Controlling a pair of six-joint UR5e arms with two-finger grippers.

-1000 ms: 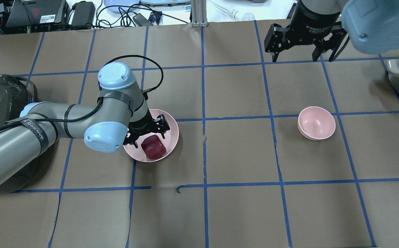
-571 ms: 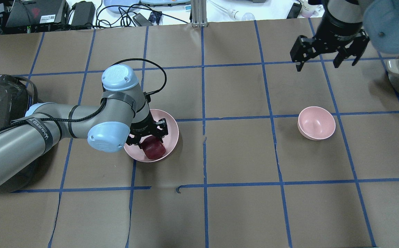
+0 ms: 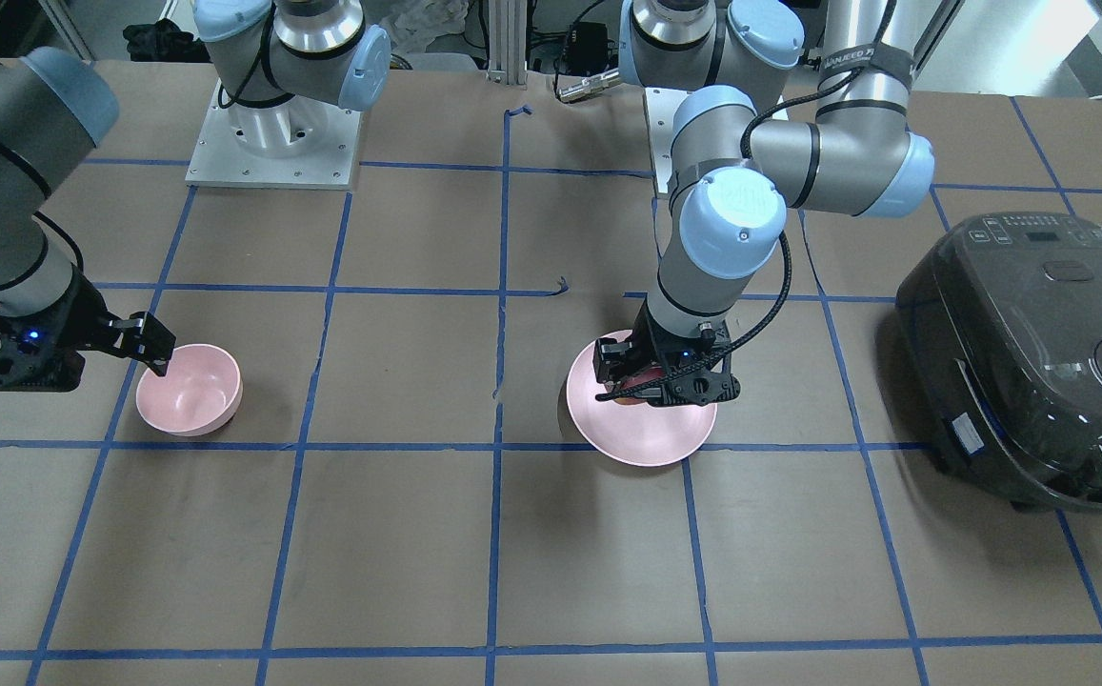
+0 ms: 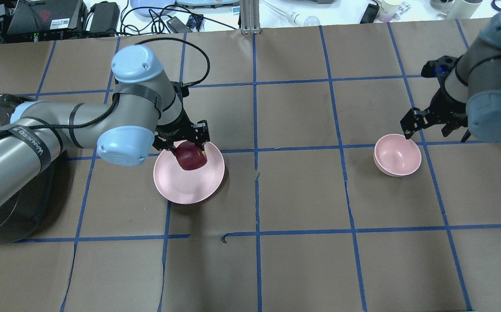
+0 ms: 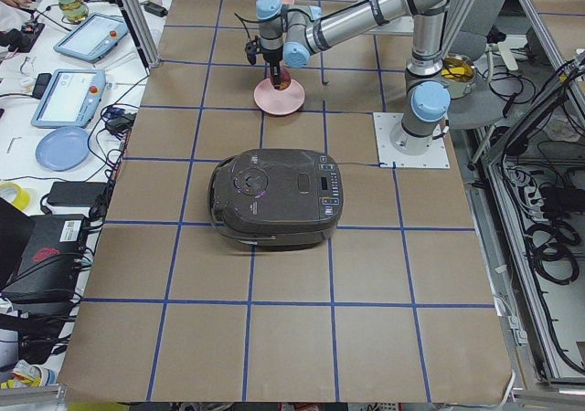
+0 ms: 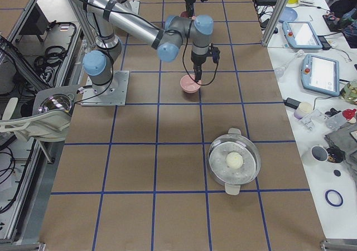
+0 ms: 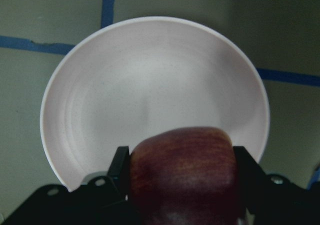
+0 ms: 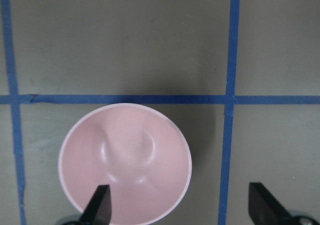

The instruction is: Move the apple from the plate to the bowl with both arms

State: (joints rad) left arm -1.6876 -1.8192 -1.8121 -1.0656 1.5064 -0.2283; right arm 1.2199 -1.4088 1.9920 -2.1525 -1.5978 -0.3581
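My left gripper (image 4: 189,149) is shut on the dark red apple (image 4: 192,157) and holds it just above the far part of the pale pink plate (image 4: 185,186). The left wrist view shows the apple (image 7: 182,170) gripped between both fingers, with the bare plate (image 7: 150,85) below. In the front view the gripper (image 3: 665,376) hides most of the apple over the plate (image 3: 646,429). My right gripper (image 4: 435,130) is open and empty, hovering over the right edge of the small pink bowl (image 4: 397,154). The right wrist view shows the empty bowl (image 8: 125,160) under one fingertip (image 8: 102,205).
A black rice cooker (image 3: 1036,353) stands on the robot's left, close to the left arm. A steel pot with a glass lid (image 6: 234,162) stands at the table's right end. Cables and devices lie beyond the far edge (image 4: 168,17).
My left gripper has shut on the apple and lifted it off the plate, toward its far side. My right arm has swung in and come down next to the bowl.
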